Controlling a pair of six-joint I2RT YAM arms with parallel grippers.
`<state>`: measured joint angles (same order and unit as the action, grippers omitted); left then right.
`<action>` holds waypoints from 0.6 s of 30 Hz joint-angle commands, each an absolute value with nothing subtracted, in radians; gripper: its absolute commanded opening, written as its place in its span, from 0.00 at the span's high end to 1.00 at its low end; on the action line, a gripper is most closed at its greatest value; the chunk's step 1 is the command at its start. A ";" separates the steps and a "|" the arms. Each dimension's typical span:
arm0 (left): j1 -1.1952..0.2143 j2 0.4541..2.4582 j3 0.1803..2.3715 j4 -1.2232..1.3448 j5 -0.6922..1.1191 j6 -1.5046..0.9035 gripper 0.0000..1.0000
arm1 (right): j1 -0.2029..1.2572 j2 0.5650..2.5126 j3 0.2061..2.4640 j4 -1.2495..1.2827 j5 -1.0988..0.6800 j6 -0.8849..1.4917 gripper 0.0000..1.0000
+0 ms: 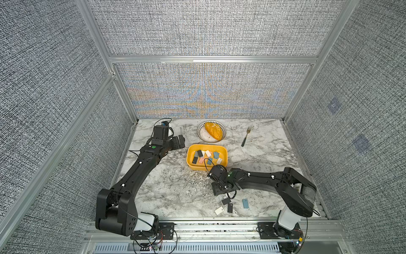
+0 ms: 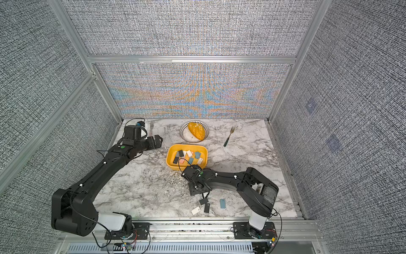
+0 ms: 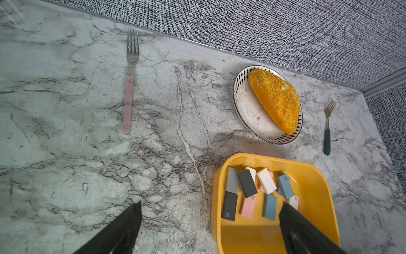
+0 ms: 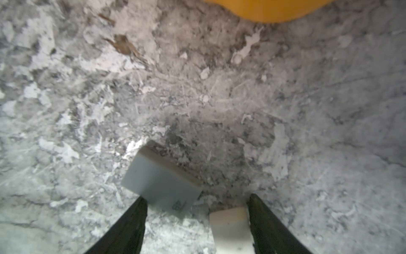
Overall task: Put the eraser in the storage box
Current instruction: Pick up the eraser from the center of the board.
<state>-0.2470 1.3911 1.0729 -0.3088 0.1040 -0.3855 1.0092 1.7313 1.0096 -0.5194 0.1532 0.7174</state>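
We begin with the grey-veined white marble tabletop [image 1: 171,198], which carries everything. Of the two black arms, the left one reaches toward the far left, its left gripper [image 1: 181,141] spread wide and empty. The right one bends low near the middle, and its right gripper [image 4: 197,199] hangs just over the marble with jaws apart, clamping nothing. Just beyond it stands the storage box [image 1: 196,167], a shallow yellow plastic tub with rounded corners, already holding a scatter of grey, black, white, pink and blue erasers. Farther back sits a round white plate [image 1: 201,136] with a patterned rim, bearing an orange seeded bread [image 1: 213,131]. A green-handled metal fork [image 1: 245,138] lies to its right and a pink-handled fork [image 3: 128,103] well to its left. Near the front edge lie a loose blue eraser [image 1: 245,203], two dark ones and a white one. In the right wrist view, a pale grey rectangular rubber eraser [image 4: 160,182] lies flat and askew, one corner reaching between the fingertips. A small white block [image 4: 230,228] rests against one finger's inner face. We judge the grey eraser light, slightly soft, grippy and sturdy. It is best pinched across its long sides near the middle, after squaring the jaws to it and keeping the white block out of the pinch.
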 commanded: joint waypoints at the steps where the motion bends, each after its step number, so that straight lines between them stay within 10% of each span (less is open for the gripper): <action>1: -0.245 1.394 1.080 -0.293 0.103 -0.383 0.00 | 1.010 1.738 1.012 -0.501 0.164 0.716 0.27; 18: -0.246 1.393 1.081 -0.291 0.113 -0.386 0.00 | 1.004 1.632 0.973 -0.649 0.199 0.683 0.30</action>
